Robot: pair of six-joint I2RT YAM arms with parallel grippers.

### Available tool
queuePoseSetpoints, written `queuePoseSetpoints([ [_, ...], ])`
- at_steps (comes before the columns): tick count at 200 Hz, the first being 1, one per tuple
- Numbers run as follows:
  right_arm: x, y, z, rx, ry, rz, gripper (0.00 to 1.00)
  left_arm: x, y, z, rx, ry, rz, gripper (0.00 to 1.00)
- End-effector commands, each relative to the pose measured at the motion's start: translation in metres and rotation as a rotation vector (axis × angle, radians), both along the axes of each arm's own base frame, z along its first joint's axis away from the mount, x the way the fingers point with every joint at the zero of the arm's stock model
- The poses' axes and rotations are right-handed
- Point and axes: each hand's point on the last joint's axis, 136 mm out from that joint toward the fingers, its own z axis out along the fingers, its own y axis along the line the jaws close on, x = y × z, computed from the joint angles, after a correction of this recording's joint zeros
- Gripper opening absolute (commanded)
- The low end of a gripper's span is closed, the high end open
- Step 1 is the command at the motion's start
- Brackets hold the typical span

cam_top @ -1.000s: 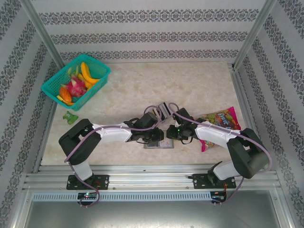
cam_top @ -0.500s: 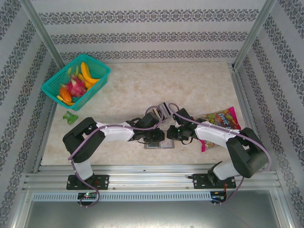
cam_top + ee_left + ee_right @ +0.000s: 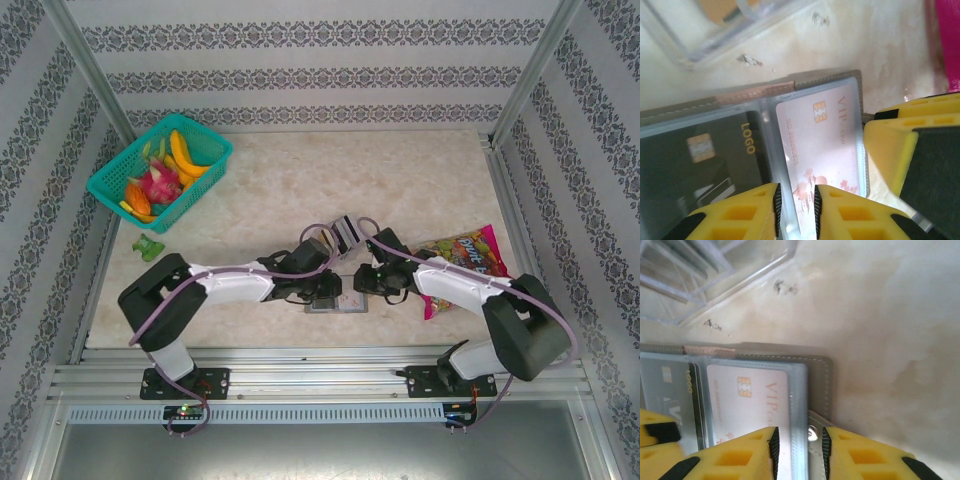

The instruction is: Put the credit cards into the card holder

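The left gripper (image 3: pixel 796 190) has its yellow jaws a narrow gap apart, tips down at the open, flat grey-brown wallet-like card holder (image 3: pixel 818 365). In that gap lies the near end of a pale pink card (image 3: pixel 822 145) marked VIP, tucked in a clear sleeve. A dark card (image 3: pixel 705 160) marked LOGO sits in the sleeve just left of the tips. Whether the jaws pinch the sleeve or merely rest on it I cannot tell. The right gripper (image 3: pixel 798 434) stands slightly open over the holder's right edge, a metal snap showing between its jaws, gripping nothing. The two grippers are just beside each other. Beyond both sets of fingertips stands a clear plastic tray (image 3: pixel 740 35) with a tan card (image 3: pixel 722 7) in it. Against a second ago, the left arm (image 3: pixel 235 283) has swung its dark elbow out toward the near left and its forearm lies flatter. Grippers and holder keep their places.
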Motion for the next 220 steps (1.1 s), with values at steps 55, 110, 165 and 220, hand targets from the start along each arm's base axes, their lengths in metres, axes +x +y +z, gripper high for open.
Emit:
queuePoseSetpoints([
  [55,0.052,0.013,0.072,-0.097,-0.233,0.134,0.33,0.049,0.058,0.029,-0.102,-0.024,0.248,0.41],
  [110,0.091,0.030,0.078,-0.369,-0.287,0.263,0.35,0.105,0.045,0.048,-0.253,0.009,0.297,0.51],
  [165,0.114,0.043,0.071,-0.432,-0.281,0.314,0.37,0.128,0.045,0.025,-0.262,0.089,0.364,0.51],
  [220,0.115,0.051,0.062,-0.425,-0.260,0.339,0.39,0.131,0.050,0.010,-0.237,0.115,0.379,0.51],
])
